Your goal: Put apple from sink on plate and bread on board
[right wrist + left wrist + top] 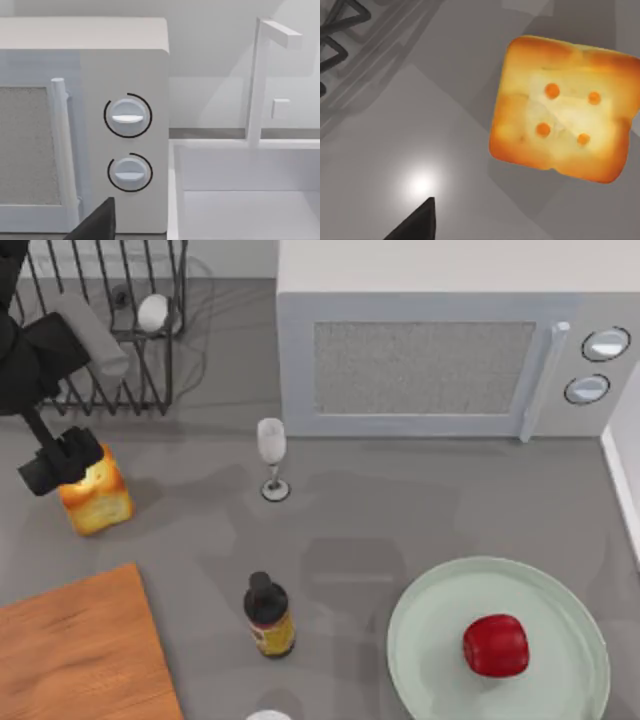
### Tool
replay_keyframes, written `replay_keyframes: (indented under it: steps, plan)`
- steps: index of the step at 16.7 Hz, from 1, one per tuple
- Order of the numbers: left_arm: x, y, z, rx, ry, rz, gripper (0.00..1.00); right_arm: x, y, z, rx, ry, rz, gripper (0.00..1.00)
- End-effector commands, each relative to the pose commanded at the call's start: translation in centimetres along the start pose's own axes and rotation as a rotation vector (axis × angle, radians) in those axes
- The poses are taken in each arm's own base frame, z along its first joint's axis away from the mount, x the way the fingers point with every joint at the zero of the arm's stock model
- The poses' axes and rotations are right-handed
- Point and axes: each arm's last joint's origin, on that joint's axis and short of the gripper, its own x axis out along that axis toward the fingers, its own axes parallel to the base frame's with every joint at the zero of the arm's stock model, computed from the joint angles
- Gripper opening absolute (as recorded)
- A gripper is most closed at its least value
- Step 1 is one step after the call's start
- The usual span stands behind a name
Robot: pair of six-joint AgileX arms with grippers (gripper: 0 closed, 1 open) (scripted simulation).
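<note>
Bread [97, 497] stands on the grey table [400, 510] at the top view's left, just in front of the wire dish rack [110, 330], and your left gripper [62, 462] sits over its far-left upper corner. The jaws are not yet closed on the chunk; in the left wrist view the bread [565, 107] lies off to one side of the one visible fingertip [420, 222], holed face up, which suggests the grip is not yet centred. Judged from this, the step in hand is securing the bread. Centre the fingers across two opposite crust faces before closing, then lift straight up to stay off the rack. The board [80, 655] lies near, toward the lower left corner and apart from the bread. Moving right, a wine glass [272, 458] and a dark bottle [268, 613] stand mid-table; keep the carry to their left. At the right, the apple [496, 645] already rests on the plate [430, 640]. Your right arm looks parked, facing the microwave [100, 125] and sink [240, 200].
</note>
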Motion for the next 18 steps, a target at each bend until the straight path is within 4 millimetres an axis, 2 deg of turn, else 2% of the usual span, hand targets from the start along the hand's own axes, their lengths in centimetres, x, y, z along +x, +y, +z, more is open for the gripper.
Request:
replay_keyframes:
  steps: [3, 6, 13, 18]
  plan:
    - [3.4, 1.6, 1.9, 0.098, 0.090, -0.115, 1.00, 0.0, 0.0, 0.0, 0.000, 0.000, 0.000, 1.00]
    - [5.2, 2.2, 2.7, 0.149, 0.131, -0.175, 1.00, 0.0, 0.0, 0.0, 0.000, 0.000, 0.000, 1.00]
    - [5.9, 2.2, 2.6, 0.152, 0.137, -0.183, 1.00, 0.0, 0.0, 0.0, 0.000, 0.000, 0.000, 1.00]
    - [10.7, 1.5, 2.1, 0.153, 0.129, -0.173, 1.00, 0.0, 0.0, 0.0, 0.000, 0.000, 0.000, 1.00]
